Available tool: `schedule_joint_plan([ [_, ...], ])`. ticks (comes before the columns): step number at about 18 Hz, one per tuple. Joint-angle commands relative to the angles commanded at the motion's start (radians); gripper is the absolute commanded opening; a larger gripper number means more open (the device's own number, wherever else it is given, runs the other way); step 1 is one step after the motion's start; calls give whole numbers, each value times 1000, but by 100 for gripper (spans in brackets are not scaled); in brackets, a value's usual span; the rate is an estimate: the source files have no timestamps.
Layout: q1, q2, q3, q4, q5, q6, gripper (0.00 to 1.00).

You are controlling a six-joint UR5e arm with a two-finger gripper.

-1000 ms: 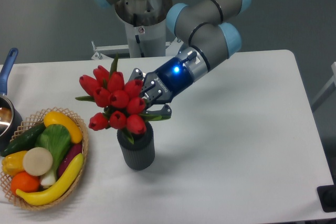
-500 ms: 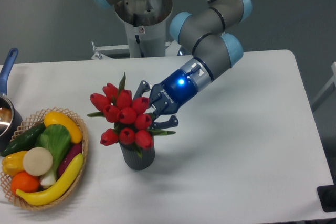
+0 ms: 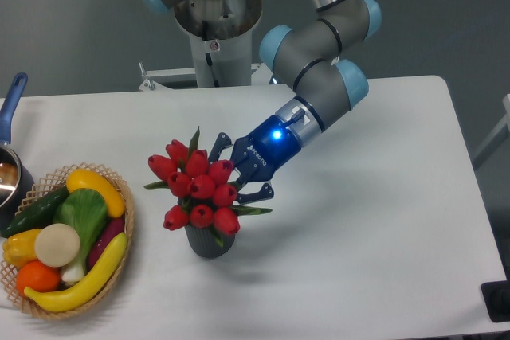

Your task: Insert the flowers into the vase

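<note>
The flowers [image 3: 199, 189], a bunch of red tulip buds with green leaves, stand in the mouth of the vase [image 3: 209, 244], a small dark grey ribbed cup on the white table. The buds cover most of the vase, so only its lower body shows. My gripper [image 3: 237, 173] reaches in from the right, tilted down to the left, with its dark fingers on either side of the bunch just behind the buds. It looks shut on the flowers' stems, which the buds hide.
A wicker basket [image 3: 126, 205] of toy vegetables and fruit sits at the left, close to the vase. A blue-handled metal pot [image 3: 9, 166] is at the far left edge. The robot base [image 3: 215, 29] stands behind the table.
The gripper has moved right and down with the flowers. The bunch has sunk lower into the vase, hiding more of it. The vase has stayed in place.
</note>
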State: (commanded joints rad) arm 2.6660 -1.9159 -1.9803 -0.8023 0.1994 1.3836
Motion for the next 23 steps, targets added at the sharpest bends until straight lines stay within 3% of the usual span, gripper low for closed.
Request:
schedule_joint_plan([
  [5,0,0,5,2,0,6,57],
  [6,0,0,6,2,0,8,68],
  [7,2,2,8,2,2,17,90],
  [8,2,2,8,2,2,43,100],
  [13,3,14,8,3,12,81,100],
  [16,6,70,2,3,154,75,100],
  [19,14,104,-9,-2,205,74,100],
  [23,41,208,-37,-2,325,74,100],
])
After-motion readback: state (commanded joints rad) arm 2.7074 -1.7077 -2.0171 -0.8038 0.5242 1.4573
